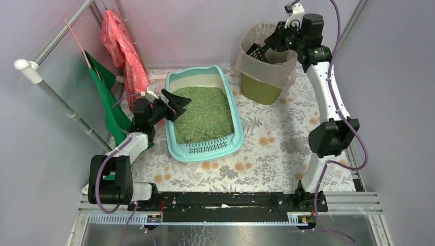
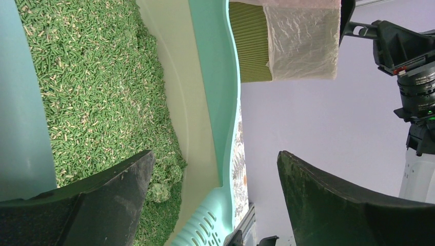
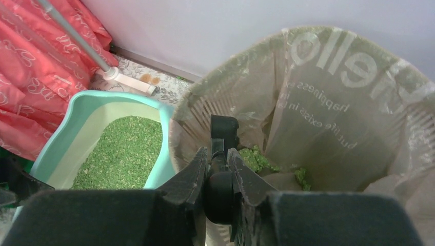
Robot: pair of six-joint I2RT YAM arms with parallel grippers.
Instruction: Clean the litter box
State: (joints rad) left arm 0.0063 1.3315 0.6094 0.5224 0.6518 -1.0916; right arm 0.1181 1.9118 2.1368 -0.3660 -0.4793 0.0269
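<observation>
The pale turquoise litter box (image 1: 233, 105) lies mid-table with green granules (image 1: 202, 113) inside and its slotted grille step (image 1: 208, 148) at the near end. My left gripper (image 1: 179, 102) is open and empty, hovering over the box's left rim. In the left wrist view the left gripper (image 2: 215, 156) frames the rim (image 2: 215, 77), the granules (image 2: 92, 77) and a clump (image 2: 166, 179). My right gripper (image 1: 269, 43) is shut on a black scoop (image 1: 255, 51) held over the bag-lined olive bin (image 1: 261, 84). In the right wrist view the right gripper (image 3: 217, 154) pinches the scoop handle (image 3: 224, 128); green clumps (image 3: 256, 159) lie in the bag (image 3: 328, 102).
A red bag (image 1: 120, 46) and a green bag (image 1: 110, 102) hang from a metal rack (image 1: 56, 97) at the left, close to my left arm. A floral mat (image 1: 277, 143) covers the table. The bin stands just right of the box's far end.
</observation>
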